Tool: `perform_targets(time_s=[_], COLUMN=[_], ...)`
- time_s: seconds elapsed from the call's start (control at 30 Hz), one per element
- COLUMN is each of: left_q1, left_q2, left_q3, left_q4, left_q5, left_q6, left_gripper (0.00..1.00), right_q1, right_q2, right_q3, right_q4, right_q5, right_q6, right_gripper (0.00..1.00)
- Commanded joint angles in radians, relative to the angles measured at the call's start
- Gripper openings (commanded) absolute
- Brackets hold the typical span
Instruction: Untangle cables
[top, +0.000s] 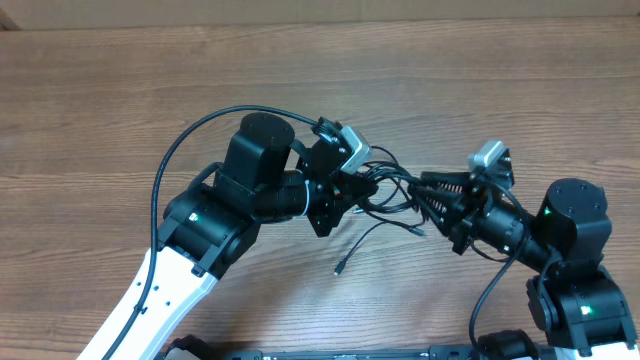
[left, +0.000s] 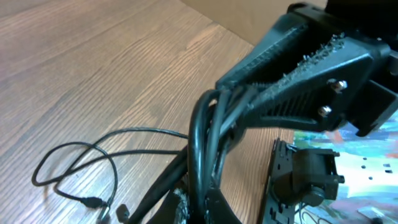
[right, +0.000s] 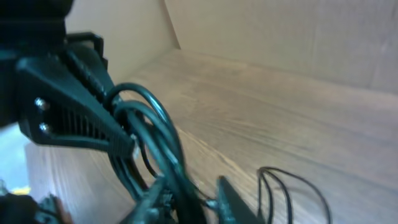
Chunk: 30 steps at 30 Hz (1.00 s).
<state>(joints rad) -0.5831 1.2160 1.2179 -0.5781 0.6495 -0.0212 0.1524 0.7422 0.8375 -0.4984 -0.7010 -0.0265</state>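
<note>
The cables (top: 388, 200) are thin black cords bunched above the table between my two grippers. My left gripper (top: 362, 190) is shut on one side of the bunch. The left wrist view shows the cords (left: 200, 143) rising out of its closed jaws (left: 204, 210). My right gripper (top: 422, 188) meets the bunch from the right; its fingers (left: 292, 93) are closing on the cord loops at their tips. In the blurred right wrist view the cords (right: 163, 143) run between its fingers (right: 231, 200). One loose end with a plug (top: 342, 268) hangs down to the wood.
Slack cord loops hang above the wooden table (left: 81, 163), (right: 298, 186). A cardboard wall (right: 280, 37) stands behind the table. The left arm's thick black wire (top: 165, 165) arcs over its base. A black mount (left: 305, 174) sits at the table's near edge.
</note>
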Motion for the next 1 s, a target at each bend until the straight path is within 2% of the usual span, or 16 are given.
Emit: perform_targets(time_s=[0.0,0.3,0.57,0.67,0.97], left_q1=[-0.006,-0.006,-0.006,-0.006,-0.006], left_q2=[0.002,0.001,0.001,0.001,0.001], left_q3=[0.008,0.008,0.008,0.008,0.008], left_q4=[0.007,0.007,0.051,0.067,0.072], left_q5=[-0.017,-0.04,-0.038,-0.028,-0.032], left_q6=[-0.051,-0.117,-0.232,-0.233,-0.226], left_gripper=[0.04,0.04,0.04,0.04,0.04], right_q1=[0.004,0.004,0.004,0.004,0.003], right_q2=[-0.007,-0.007,-0.007,-0.007,-0.007], right_q3=[0.015,0.015,0.015,0.015,0.015], right_q4=[0.003,0.002,-0.062,-0.105,-0.23], right_q5=[0.009,0.017,0.356,0.466,0.578], right_q6=[-0.005,0.009,0.304,0.378,0.454], right_gripper=[0.06,0.04,0.04,0.04,0.04])
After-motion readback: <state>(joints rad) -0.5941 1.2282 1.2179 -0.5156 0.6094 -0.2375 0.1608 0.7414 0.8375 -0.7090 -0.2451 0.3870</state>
